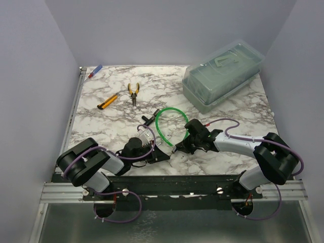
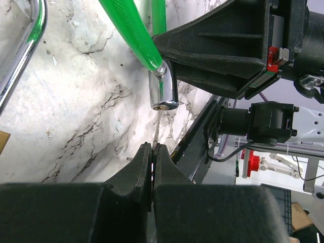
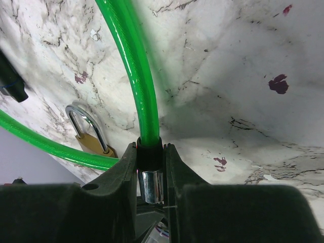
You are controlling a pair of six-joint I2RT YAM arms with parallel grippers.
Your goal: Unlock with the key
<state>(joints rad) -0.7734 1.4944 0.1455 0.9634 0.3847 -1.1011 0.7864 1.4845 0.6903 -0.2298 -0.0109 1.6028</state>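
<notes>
My left gripper (image 2: 153, 147) is shut on the key (image 2: 158, 125), a thin silver blade standing up out of the pinched pads. Its tip sits just below the keyhole face of the chrome cylinder end (image 2: 162, 92) of the green cable (image 2: 126, 30). My right gripper (image 3: 150, 150) is shut on that cable end, its fingers clamped on the black collar and chrome cylinder (image 3: 151, 183). A small brass padlock (image 3: 94, 144) with a silver shackle lies on the marble beside the cable (image 3: 132, 71). From above, both grippers (image 1: 163, 152) (image 1: 181, 147) meet at the cable loop (image 1: 163, 126).
A clear lidded plastic box (image 1: 225, 73) stands at the back right. Yellow-handled pliers (image 1: 133, 93), a yellow utility knife (image 1: 107, 101) and a red-and-blue pen (image 1: 94, 71) lie at the back left. A metal rail (image 1: 75, 109) runs along the left table edge.
</notes>
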